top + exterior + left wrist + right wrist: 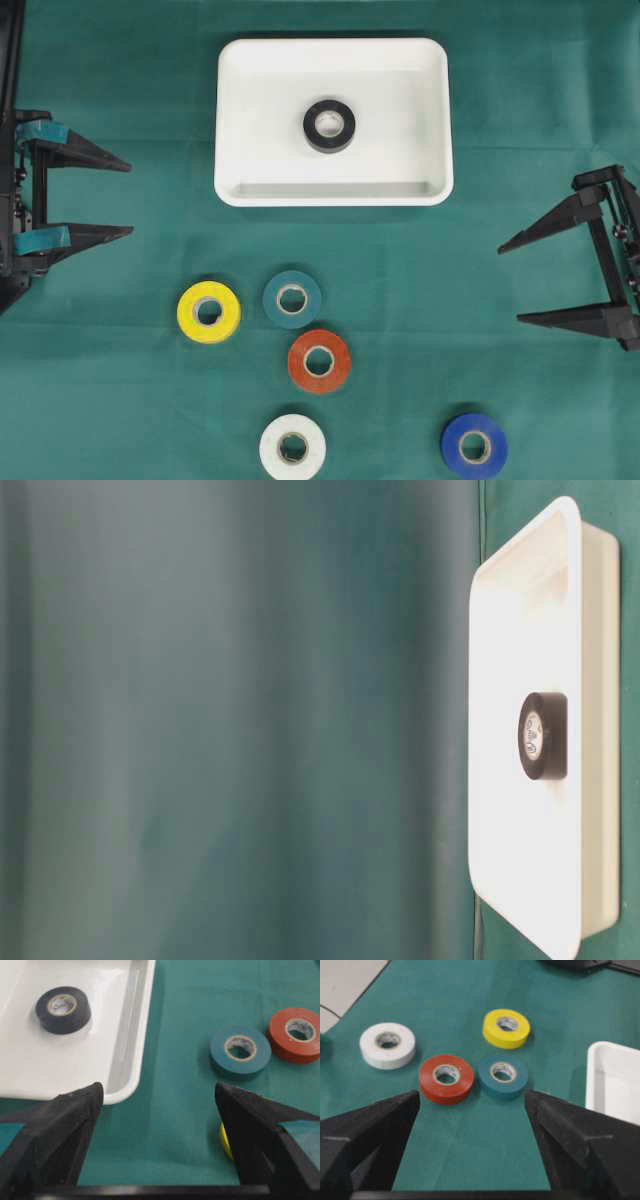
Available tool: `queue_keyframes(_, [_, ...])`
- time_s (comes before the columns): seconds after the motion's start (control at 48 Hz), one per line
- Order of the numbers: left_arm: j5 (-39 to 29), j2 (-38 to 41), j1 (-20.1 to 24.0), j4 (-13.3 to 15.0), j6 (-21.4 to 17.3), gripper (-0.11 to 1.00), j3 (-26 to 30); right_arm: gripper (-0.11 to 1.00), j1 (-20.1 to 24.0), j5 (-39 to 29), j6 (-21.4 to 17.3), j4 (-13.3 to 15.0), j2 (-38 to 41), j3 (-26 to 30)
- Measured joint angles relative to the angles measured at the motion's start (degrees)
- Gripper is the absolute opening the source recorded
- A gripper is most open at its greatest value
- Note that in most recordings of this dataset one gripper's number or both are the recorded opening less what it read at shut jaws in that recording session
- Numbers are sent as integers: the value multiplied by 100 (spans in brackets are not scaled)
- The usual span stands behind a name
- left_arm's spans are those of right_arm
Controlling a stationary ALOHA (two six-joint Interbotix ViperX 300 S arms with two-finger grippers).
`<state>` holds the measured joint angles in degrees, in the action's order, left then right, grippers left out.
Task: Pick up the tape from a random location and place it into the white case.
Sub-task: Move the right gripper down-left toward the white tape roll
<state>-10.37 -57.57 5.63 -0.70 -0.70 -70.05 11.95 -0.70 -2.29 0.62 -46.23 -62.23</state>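
While apart, both fingers (95,156) empty

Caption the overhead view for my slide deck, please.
Black tape lies in the white case; five colored rolls wait on green cloth.

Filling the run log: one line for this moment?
left gripper open, empty | right gripper open, empty | black tape in white case | five rolls on cloth
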Motion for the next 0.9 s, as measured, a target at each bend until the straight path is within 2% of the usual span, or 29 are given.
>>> queue_keyframes(0.417, [0,0,-9,9,0,90,0,90,18,0,0,0,325,123])
queue_keyframes(0.709, [0,0,0,9,0,90,0,90,70,220,9,9,1195,659])
queue_keyframes(0.897, [0,0,-9,0,0,90,0,90,202,308,9,9,1942,1222])
